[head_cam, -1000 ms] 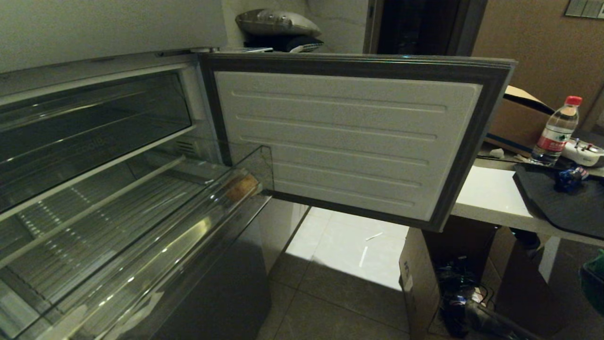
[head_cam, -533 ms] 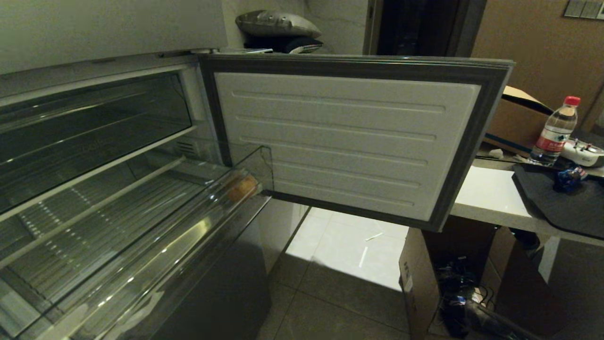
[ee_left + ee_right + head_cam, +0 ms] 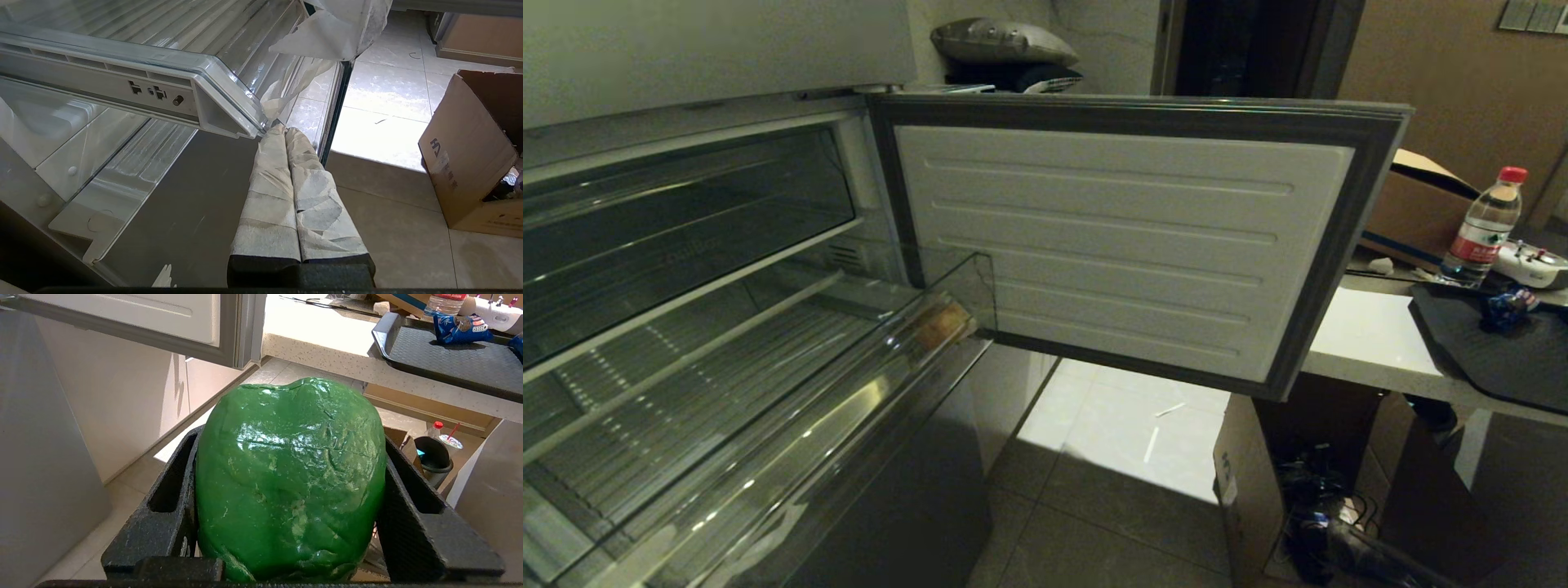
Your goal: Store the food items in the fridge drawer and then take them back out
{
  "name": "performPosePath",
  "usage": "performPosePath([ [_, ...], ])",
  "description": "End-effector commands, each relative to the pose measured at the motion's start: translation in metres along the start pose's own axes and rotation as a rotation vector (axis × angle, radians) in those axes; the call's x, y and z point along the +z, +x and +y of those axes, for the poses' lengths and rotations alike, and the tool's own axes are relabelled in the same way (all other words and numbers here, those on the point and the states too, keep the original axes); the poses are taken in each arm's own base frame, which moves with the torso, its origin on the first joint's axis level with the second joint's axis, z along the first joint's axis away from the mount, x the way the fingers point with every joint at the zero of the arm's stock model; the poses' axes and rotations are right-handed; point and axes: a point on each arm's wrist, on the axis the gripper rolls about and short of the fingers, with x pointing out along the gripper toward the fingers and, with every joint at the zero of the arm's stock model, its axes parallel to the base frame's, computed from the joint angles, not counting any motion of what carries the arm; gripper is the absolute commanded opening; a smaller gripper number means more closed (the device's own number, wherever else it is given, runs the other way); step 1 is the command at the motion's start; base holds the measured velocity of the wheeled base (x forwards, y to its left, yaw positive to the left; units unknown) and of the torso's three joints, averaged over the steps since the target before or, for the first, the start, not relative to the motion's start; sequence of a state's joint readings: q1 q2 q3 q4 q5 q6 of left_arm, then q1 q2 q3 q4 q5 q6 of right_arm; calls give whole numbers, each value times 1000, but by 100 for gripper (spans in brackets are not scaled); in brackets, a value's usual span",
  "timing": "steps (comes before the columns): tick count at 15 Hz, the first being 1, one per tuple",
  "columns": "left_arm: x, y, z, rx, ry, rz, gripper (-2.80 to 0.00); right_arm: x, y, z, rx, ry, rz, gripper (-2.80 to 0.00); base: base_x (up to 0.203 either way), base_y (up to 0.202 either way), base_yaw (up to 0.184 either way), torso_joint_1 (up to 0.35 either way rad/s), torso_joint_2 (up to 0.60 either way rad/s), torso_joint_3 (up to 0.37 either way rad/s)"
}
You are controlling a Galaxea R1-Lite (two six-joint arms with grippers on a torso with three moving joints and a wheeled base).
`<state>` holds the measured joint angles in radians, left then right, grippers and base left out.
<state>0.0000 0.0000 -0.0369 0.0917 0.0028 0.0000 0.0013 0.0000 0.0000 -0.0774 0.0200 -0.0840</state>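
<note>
The right gripper (image 3: 290, 490) clamps a glossy green pepper (image 3: 290, 477) between its black fingers (image 3: 171, 506), low beside the fridge. The left gripper (image 3: 282, 132) is pressed closed, empty, under the fridge drawer (image 3: 768, 392). An orange-brown lump (image 3: 941, 323) sits in the drawer's 2 o'clock corner

From my head I see the fridge drawer (image 3: 768, 425) pulled out beneath the open door (image 3: 1127, 245), with what looks like an orange-brown lump (image 3: 941, 323) in its far right corner.
</note>
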Motion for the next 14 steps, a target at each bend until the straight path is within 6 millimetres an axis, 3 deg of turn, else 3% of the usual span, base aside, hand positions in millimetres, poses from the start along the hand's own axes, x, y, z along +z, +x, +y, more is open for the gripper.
performPosePath([
  [1, 0, 0, 0, 0, 0, 0, -280, -9, 2, 1, -4, 2, 29, -280, 0, 0, 0, 0, 0, 0],
  [7, 0, 0, 0, 0, 0, 0, -280, -8, 2, 0, -30, 94, 24, -280, -1, 0, 16, 0, 0, 0],
  [14, 0, 0, 0, 0, 0, 0, -280, -8, 2, 0, -31, 103, 25, -280, 0, -8, 171, 4, 2, 6],
])
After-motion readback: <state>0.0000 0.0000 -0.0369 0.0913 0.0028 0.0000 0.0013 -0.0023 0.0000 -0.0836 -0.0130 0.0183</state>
